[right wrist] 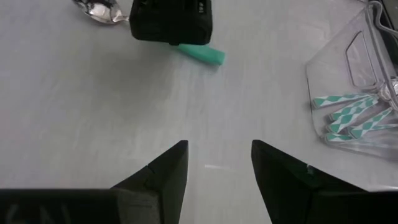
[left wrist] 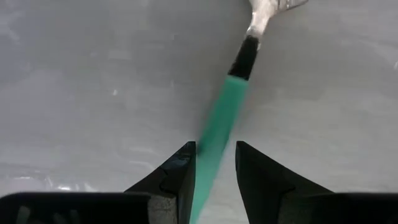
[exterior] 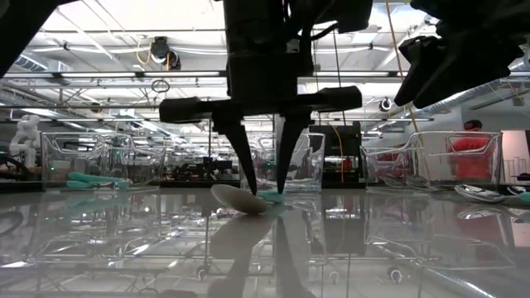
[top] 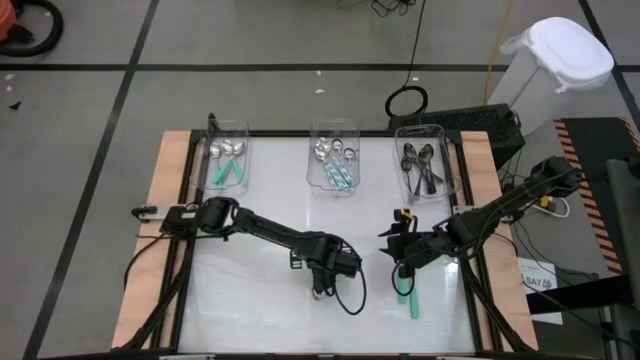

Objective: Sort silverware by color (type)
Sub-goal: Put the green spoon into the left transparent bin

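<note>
L gripper [left wrist: 214, 168], fingers apart astride the teal-handled spoon [left wrist: 227, 107] lying flat well in front of the middle bin [top: 334, 183], should centre on handle, touch down, then pinch firmly; R gripper [right wrist: 214, 165] waits open & empty nearby.

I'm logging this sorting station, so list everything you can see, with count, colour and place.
clear bins: three, see-through, in a row along the table's far edge
teal-handled spoons: several, left bin
silver and patterned-handle spoons: several, middle bin
dark spoons: several, right bin
loose cutlery: three, teal handles, two lying on the table front right, one under the left gripper
table: one, white top
lidded container: one, white, on the floor far right
left arm: dark, over mid-table, jaws open
right arm: dark, at the two loose pieces front right, jaws open
</note>
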